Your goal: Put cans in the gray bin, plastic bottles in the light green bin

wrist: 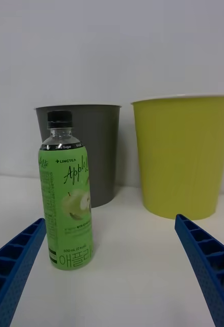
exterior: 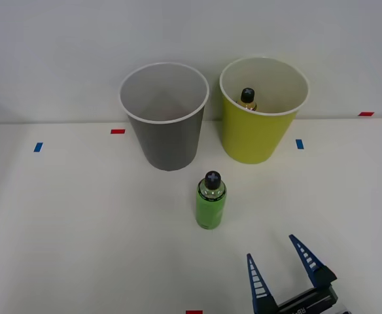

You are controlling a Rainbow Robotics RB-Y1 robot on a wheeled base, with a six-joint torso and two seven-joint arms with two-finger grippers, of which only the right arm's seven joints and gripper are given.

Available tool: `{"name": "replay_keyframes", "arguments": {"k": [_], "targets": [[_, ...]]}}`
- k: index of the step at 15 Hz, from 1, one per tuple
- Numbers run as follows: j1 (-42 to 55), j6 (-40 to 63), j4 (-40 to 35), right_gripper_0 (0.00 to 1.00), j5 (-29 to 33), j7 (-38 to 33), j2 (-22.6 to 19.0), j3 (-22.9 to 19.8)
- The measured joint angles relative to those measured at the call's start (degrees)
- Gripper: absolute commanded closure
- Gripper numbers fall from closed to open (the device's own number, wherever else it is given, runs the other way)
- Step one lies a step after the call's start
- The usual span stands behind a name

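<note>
The front view looks forward and down from above the arms onto the white table (exterior: 80, 229), taking in its far edge against the wall, with the right gripper (exterior: 282, 261) near the near edge, its blue fingers spread. The right wrist view sits low, close to the surface, and faces level toward that far edge between the same spread fingers (wrist: 203, 255). Both views share the upright green-labelled bottle (exterior: 210, 203) (wrist: 67, 196), close before the wrist camera, and behind it the gray bin (exterior: 166, 118) (wrist: 99, 148) and the light green bin (exterior: 260, 114) (wrist: 185, 153)
</note>
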Motion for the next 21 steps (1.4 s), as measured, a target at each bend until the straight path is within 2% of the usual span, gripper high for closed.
{"name": "replay_keyframes", "arguments": {"k": [6, 8, 21], "targets": [[-7.94, 5.59, -0.16, 0.13, -0.18, 1.72, -0.80, 2.92], [-10.20, 8.59, -0.16, 0.00, -0.30, 2.04, -0.81, 3.08], [-20.22, 19.89, -0.16, 0.00, -4.13, 2.74, 1.17, 4.99]]}}
